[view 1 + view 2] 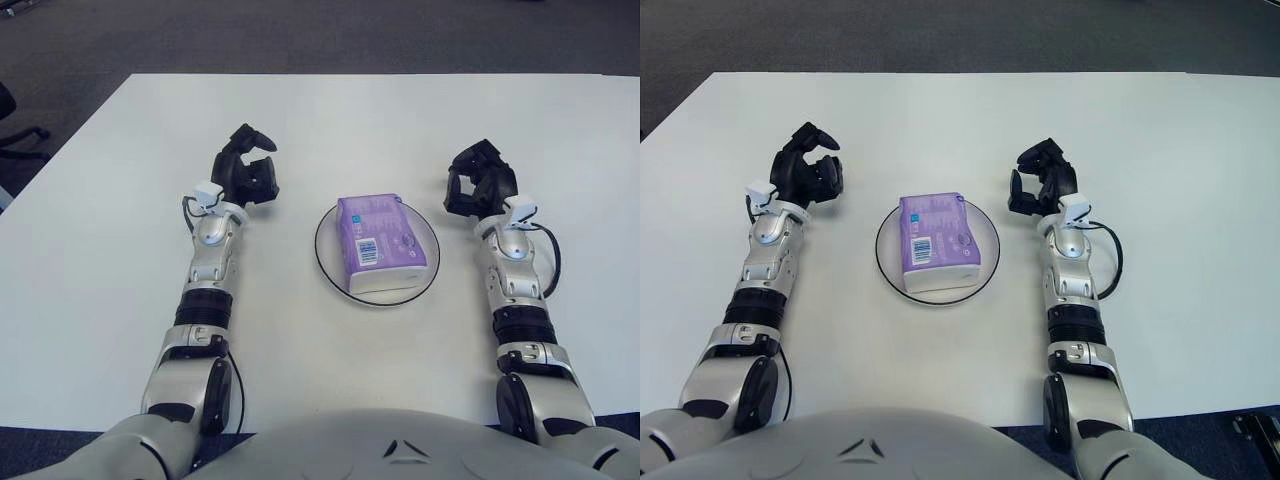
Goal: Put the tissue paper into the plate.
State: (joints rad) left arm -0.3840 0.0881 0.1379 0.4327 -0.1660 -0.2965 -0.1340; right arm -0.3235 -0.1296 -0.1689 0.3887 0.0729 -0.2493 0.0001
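While both arms reach forward over the table, the scene reads as follows, nearest first.

Torso: a grey rounded body (400, 445) fills the bottom edge, with the two silver forearms running away from it.

Table: a white top (90, 260) carries everything; dark carpet (300, 30) shows beyond its far edge.

Plate: a round white plate (327, 262) with a dark rim sits at the middle of the table, between the two arms.

Tissue pack: a purple packet of tissue paper (380, 240) lies flat inside the plate, barcode label facing up, its near white end close to the plate's near rim. Neither hand touches it.

Left hand: the black left hand (246, 176) shows to the left of the plate, well apart from it; its fingers are curled in toward the palm with one finger pointing up and outward, and they grip nothing.

Right hand: the black right hand (478, 186) shows just right of the plate's far side; its fingers are bent loosely inward and grip nothing.
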